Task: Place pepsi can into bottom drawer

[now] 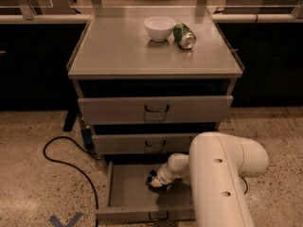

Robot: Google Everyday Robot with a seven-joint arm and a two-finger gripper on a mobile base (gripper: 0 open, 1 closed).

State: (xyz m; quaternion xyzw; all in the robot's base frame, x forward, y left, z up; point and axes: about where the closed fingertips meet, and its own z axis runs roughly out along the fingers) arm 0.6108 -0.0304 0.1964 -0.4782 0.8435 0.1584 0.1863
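Camera view: I am reaching the gripper (157, 182) down into the pulled-out bottom drawer (125, 197), where the pepsi can (151, 176) is sitting at its tip, low over the tray floor, presumably so it lands without tipping. Whether the gripper is clamping the can or standing spread, I cannot tell.

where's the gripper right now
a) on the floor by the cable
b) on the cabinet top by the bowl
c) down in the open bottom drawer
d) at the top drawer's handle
c: the gripper is low inside the pulled-out bottom drawer, with the pepsi can at its tip, well below the white bowl on the cabinet top.
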